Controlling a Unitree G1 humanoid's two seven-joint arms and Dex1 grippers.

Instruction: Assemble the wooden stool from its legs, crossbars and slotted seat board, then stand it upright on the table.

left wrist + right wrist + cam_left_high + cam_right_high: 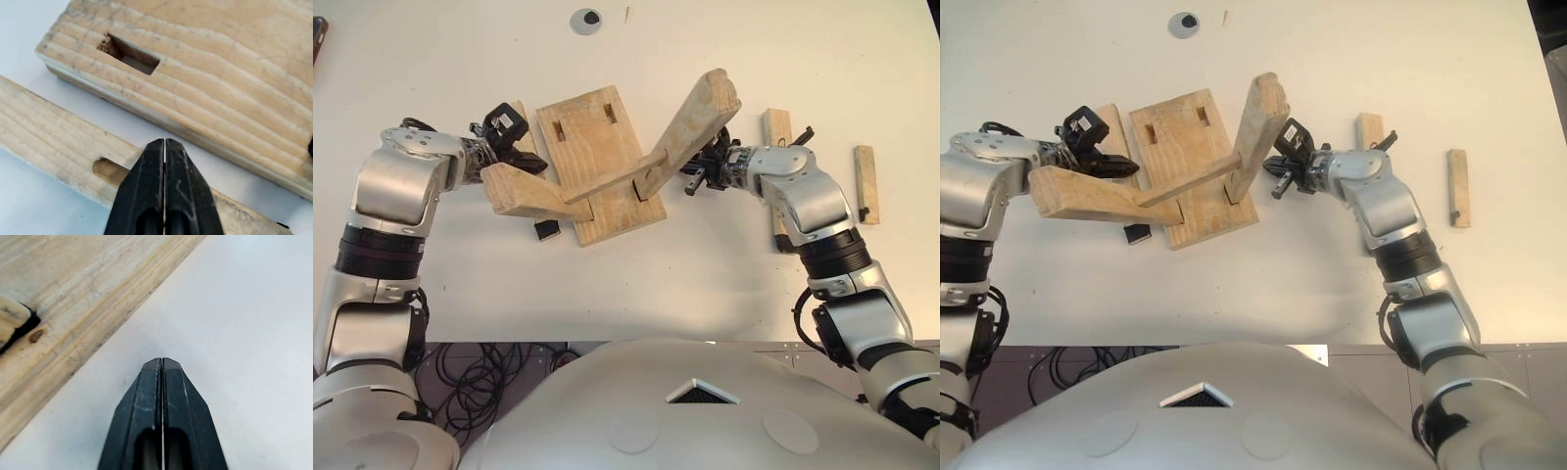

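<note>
The slotted seat board [592, 137] lies flat mid-table. Two thick legs rise from its near end: the left leg [524, 194] leans out to the left, the right leg [690, 122] to the right. A thin crossbar [607, 183] joins them. My left gripper [534, 164] is shut and holds nothing, just behind the left leg. It hangs over a loose slotted piece [49, 137] lying along the board's left edge. My right gripper [693, 182] is shut on nothing too, low over the bare table [244, 308] beside the board's right edge [73, 308], next to the right leg.
Another loose leg [776, 127] lies partly under my right forearm. A short crossbar [867, 181] lies at the far right. The loose slotted piece's black end shows by the board's near left corner. A grey disc [586, 20] lies at the back.
</note>
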